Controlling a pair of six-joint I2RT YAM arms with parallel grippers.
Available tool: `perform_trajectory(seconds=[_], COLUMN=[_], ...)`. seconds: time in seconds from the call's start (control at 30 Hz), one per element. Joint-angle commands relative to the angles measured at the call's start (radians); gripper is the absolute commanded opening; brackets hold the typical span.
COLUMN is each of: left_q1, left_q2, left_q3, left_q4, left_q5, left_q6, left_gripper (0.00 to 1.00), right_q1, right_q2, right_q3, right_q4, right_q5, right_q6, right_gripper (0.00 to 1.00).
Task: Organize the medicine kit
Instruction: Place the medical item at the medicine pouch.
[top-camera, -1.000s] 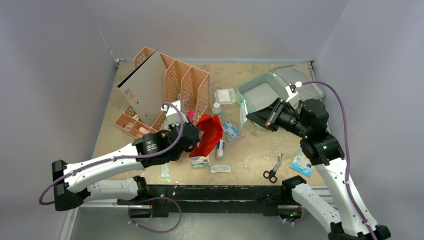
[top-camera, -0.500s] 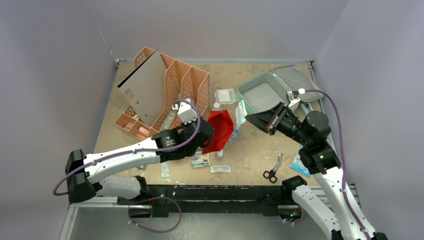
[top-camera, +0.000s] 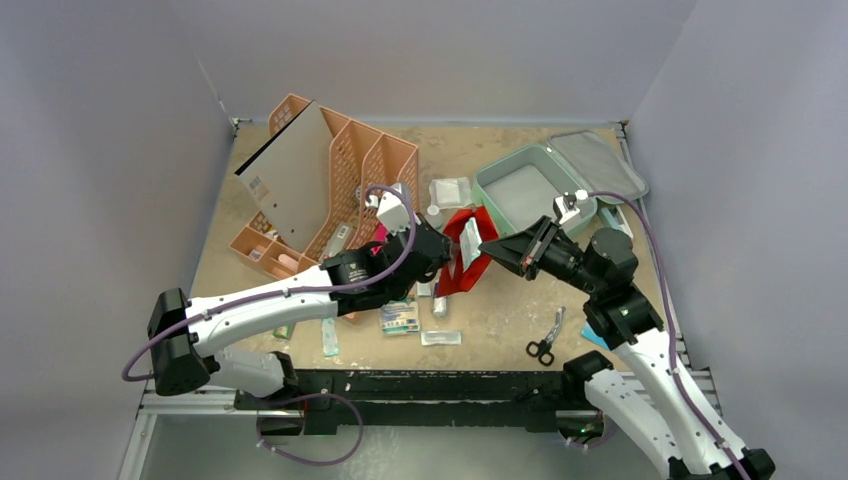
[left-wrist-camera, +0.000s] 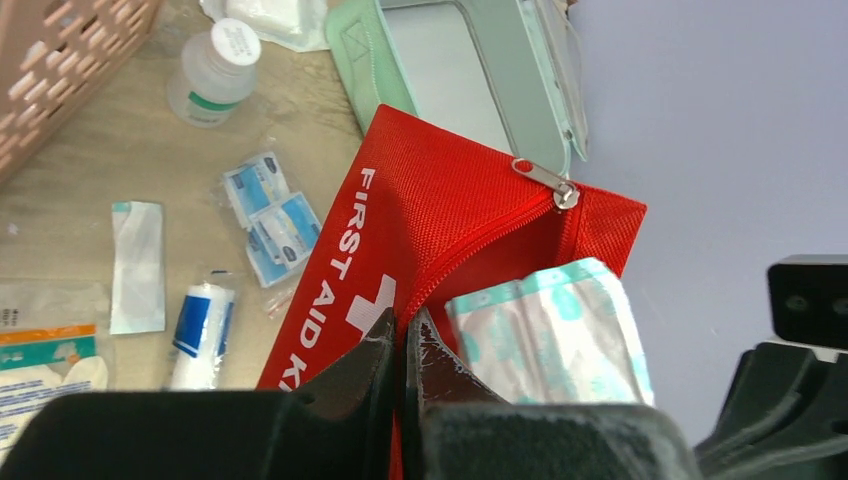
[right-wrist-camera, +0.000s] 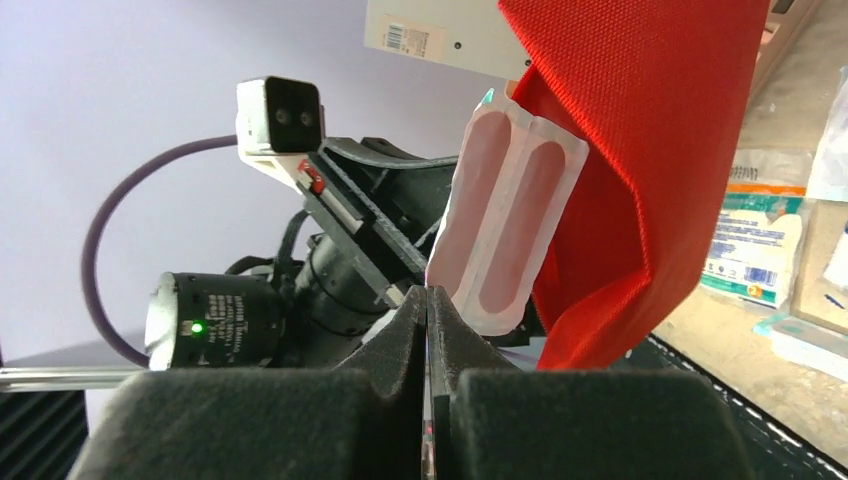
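The mint-green medicine kit (top-camera: 525, 190) lies open at the back right, its grey-lined lid (top-camera: 600, 160) folded back; it also shows in the left wrist view (left-wrist-camera: 450, 70). My left gripper (top-camera: 440, 250) (left-wrist-camera: 402, 320) is shut on the zipper edge of the red "FIRST AID KIT" pouch (top-camera: 462, 268) (left-wrist-camera: 420, 220) and holds it up above the table. My right gripper (top-camera: 487, 247) (right-wrist-camera: 427, 292) is shut on a flat plaster packet (right-wrist-camera: 510, 210) (left-wrist-camera: 550, 330), whose far end sits in the pouch's open mouth. The pouch (right-wrist-camera: 640, 150) hangs just right of the packet in the right wrist view.
An orange mesh file rack (top-camera: 350, 170) stands at the back left. Scissors (top-camera: 545, 340) and a blue packet (top-camera: 600, 335) lie at the front right. A small bottle (left-wrist-camera: 210, 75), a bandage roll (left-wrist-camera: 200, 320), a gauze pack (top-camera: 450, 190) and several flat packets lie under the pouch.
My left arm has carried the red pouch up and to the right. My right gripper has stayed nearly in place with the packet, which now meets the pouch's mouth.
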Motion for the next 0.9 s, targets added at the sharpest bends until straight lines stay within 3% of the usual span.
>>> perform_trajectory(seconds=[0.0,0.17,0.37,0.57,0.87], left_q1=[0.001,0.001,0.001,0.001,0.002], left_q2=[-0.007,-0.02,-0.024,-0.055,-0.101], left_q3=[0.042,0.027,0.017,0.011,0.039], left_q4=[0.062,0.03,0.012,-0.035,-0.205], left_q5=[0.035,0.042,0.04,-0.004,-0.107], left_q6=[0.002,-0.042,-0.074,-0.087,-0.086], left_gripper=[0.0,0.0,0.0,0.0,0.0], right_q1=[0.011,0.013,0.027,0.042,0.042], right_q2=[0.015,0.048,0.097,0.173,0.157], right_q3=[-0.002,0.042,0.034,0.158,0.258], right_q4=[0.011,-0.106,-0.055,-0.136,-0.219], right_q5=[0.026,0.086,0.094,0.049,-0.035], right_q6=[-0.067,-0.189,-0.227,-0.345,-0.416], right_gripper=[0.0,0.0,0.0,0.33,0.39])
